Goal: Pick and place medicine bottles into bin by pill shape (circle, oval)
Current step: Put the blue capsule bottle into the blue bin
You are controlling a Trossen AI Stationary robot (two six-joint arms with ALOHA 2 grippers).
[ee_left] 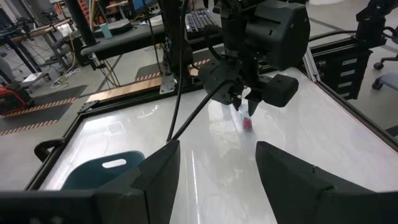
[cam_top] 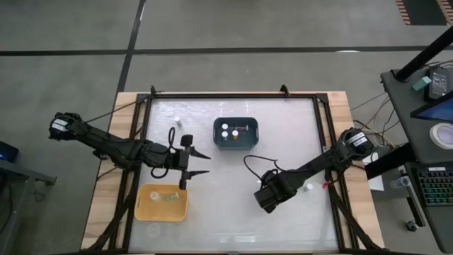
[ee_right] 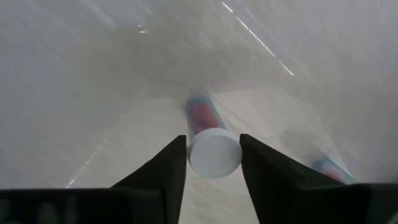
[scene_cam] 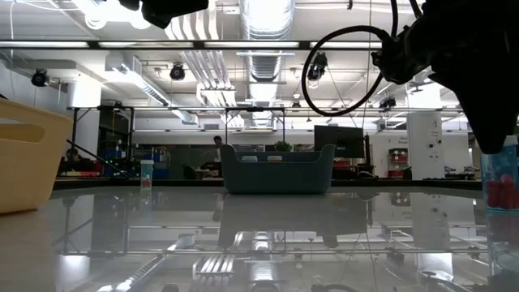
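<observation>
Tabletop (ee_right: 93, 74) bottle (ee_right: 213, 149) between tool (ee_right: 213, 163) fingers

I can read no text, label, brand or number anywhere in my feeds. The small white-capped medicine bottle (ee_right: 213, 148) between the right pincer's fingers shows a plain cap and no legible label. The dark teal plastic bin (cam_top: 236, 131) and the yellow plastic bin (cam_top: 162, 202) on the tabletop carry no markings I can make out.
</observation>
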